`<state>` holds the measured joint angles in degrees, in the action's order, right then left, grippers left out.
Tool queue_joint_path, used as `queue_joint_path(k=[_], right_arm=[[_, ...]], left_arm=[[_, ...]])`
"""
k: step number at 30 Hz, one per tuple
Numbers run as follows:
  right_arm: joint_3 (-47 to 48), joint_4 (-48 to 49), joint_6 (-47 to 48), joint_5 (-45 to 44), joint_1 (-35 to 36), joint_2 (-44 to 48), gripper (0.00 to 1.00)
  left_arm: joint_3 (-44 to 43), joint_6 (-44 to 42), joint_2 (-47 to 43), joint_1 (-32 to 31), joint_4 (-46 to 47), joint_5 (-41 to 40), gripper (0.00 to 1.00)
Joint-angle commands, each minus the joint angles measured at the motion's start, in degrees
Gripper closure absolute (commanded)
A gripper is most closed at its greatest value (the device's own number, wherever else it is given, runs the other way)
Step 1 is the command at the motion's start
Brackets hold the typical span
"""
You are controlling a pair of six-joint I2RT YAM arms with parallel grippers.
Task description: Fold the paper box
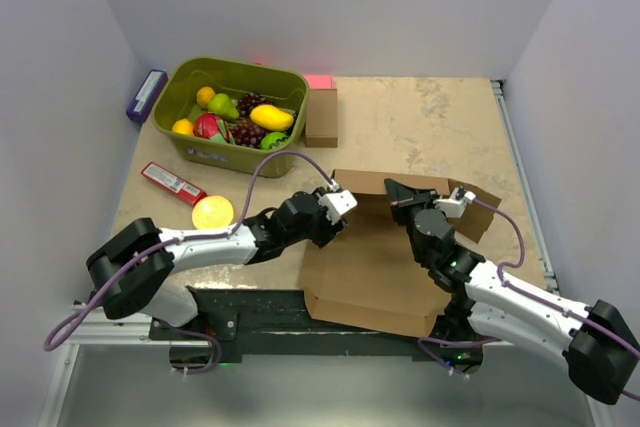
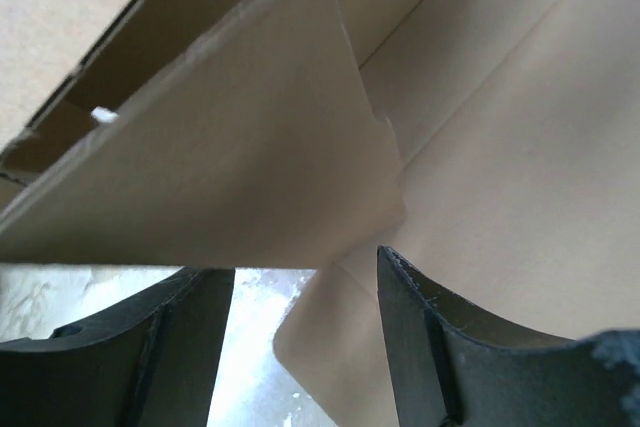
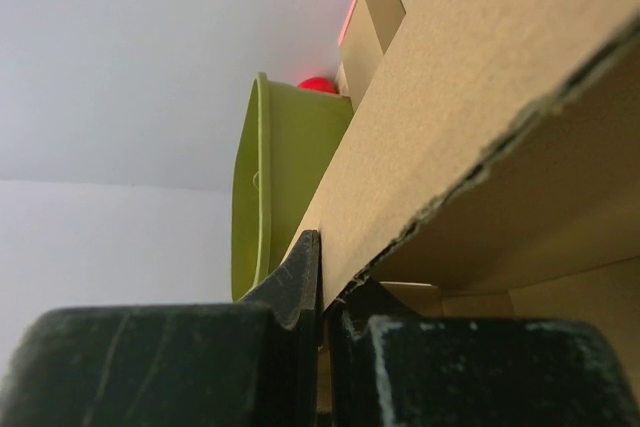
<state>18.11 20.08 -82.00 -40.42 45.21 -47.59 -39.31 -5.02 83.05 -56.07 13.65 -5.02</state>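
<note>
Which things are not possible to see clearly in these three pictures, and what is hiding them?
1. Top view: where the right gripper meets the paper box is hidden under its own dark body.
2. Left wrist view: the box outline is cut off by the frame edges.
3. Right wrist view: the green bin wall hides its contents.
4. Top view: print on the red packet is too small to read.

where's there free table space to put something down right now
Biggest bare patch: far-right table, bordered by the small brown box, the right rail and the paper box's back wall. Crowded: the left side, with the green bin, red packet, yellow round lid and left arm; the middle is all paper box.
</note>
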Motion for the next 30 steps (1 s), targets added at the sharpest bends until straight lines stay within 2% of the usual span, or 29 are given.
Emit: queue_joint_path(k=[1, 9, 15, 19, 26, 30], right_arm=[[0.6, -7.2, 3.5, 2.1, 0.1, -0.7, 1.00], [1.8, -7.5, 3.1, 4.4, 0.1, -0.7, 1.00], [1.4, -7.9, 1.9, 4.0, 0.4, -0.7, 1.00], [1.5, -7.9, 1.8, 3.9, 0.7, -0.9, 1.00], [1.9, -8.2, 1.5, 4.3, 1.3, -1.0, 1.00], [2.1, -8.3, 1.0, 4.4, 1.5, -0.3, 1.00]], left_arm=[[-2.3, 1.2, 0.4, -0.4, 3.1, -5.6, 0.37], [-3.3, -0.8, 3.3, -0.6, 6.5, -3.2, 0.39], [-4.7, 0.8, 5.2, -1.2, 7.0, -7.0, 0.45], [-4.4, 2.5, 5.6, -1.5, 8.8, -9.6, 0.45], [-3.2, 1.1, 7.4, -2.3, 13.1, -11.2, 0.44], [-3.8, 0.4, 9.2, -2.5, 13.2, -12.8, 0.49]])
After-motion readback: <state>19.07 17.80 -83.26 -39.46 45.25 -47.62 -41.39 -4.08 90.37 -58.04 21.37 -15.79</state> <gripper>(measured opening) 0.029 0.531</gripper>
